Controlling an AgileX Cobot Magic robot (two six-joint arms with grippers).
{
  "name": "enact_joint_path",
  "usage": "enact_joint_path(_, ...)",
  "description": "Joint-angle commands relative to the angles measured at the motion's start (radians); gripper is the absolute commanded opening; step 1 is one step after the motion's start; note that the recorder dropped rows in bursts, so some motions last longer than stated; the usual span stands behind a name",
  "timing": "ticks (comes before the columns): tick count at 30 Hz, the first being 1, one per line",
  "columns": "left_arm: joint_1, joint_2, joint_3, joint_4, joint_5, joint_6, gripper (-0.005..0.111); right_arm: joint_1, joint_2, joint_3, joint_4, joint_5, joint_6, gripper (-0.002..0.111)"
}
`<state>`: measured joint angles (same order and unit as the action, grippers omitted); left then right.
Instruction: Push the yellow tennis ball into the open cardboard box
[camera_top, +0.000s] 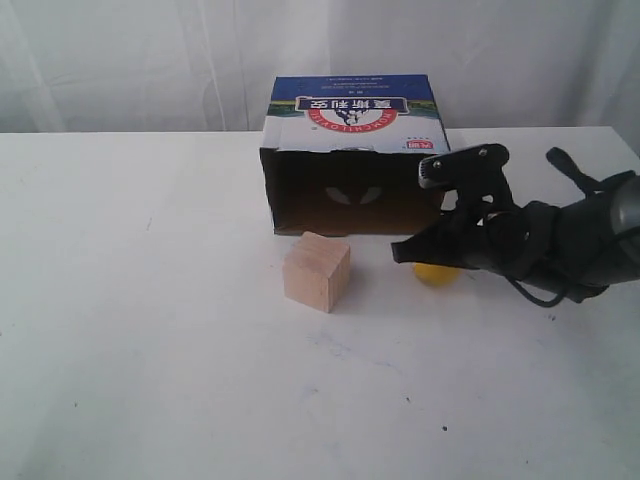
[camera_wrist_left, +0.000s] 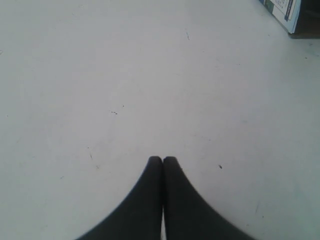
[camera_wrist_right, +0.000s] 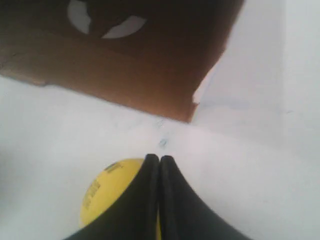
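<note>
Looking across a plain white surface (camera_top: 150, 330), we see a brown cardboard box (camera_top: 352, 120) with a blue-and-white printed outside and a red logo. It lies at the far middle, its open side turned toward the near edge and its dark brown inside in shadow. Two pale cut-outs show in its back wall. Just in front of the opening, toward its left half, stands a pale wooden cube (camera_top: 316, 271), close to the box but apart from it. To the right of the cube, and apart from it, lies a small round yellow tennis ball (camera_top: 437, 273). It rests on the surface outside the box, near the right end of the opening. The black right hand (camera_top: 402, 251) reaches in from the right, low over the ball, hiding its upper part.

In the right wrist view the right hand (camera_wrist_right: 159, 159) has its two fingers pressed together, pinching nothing. The ball (camera_wrist_right: 111, 196), bearing dark print, sits beside them, and we cannot tell whether they touch. The box (camera_wrist_right: 125, 75) opens just beyond.

In the left wrist view the left hand (camera_wrist_left: 162, 160) is also pressed together, over bare surface, with a printed corner of the box (camera_wrist_left: 283, 11) well away.
</note>
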<state>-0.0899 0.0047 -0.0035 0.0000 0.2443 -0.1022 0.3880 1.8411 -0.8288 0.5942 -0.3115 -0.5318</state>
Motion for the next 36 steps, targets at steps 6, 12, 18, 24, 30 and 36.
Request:
enact_joint_path(6, -0.005, -0.005, 0.004, 0.000, 0.002, -0.003, 0.000, -0.007, 0.081, -0.079, -0.026, 0.062, 0.014, 0.000)
enact_joint_path(12, -0.005, -0.005, 0.004, 0.000, 0.002, -0.003, 0.000, -0.007, 0.081, -0.130, -0.026, 0.116, 0.018, 0.000)
enact_joint_path(18, -0.005, -0.005, 0.004, 0.000, 0.002, -0.003, 0.000, -0.007, 0.081, -0.157, -0.022, 0.130, 0.020, 0.000)
enact_joint_path(24, -0.005, -0.005, 0.004, 0.000, 0.002, -0.003, 0.000, -0.007, 0.062, -0.157, -0.024, 0.123, 0.017, 0.000)
enact_joint_path(30, -0.005, -0.005, 0.004, 0.000, 0.002, -0.003, 0.000, -0.010, -0.097, -0.157, -0.026, 0.266, -0.033, 0.000)
enact_joint_path(36, -0.005, -0.005, 0.004, 0.000, 0.002, -0.003, 0.000, -0.019, -0.094, -0.157, -0.026, 0.521, -0.036, 0.000)
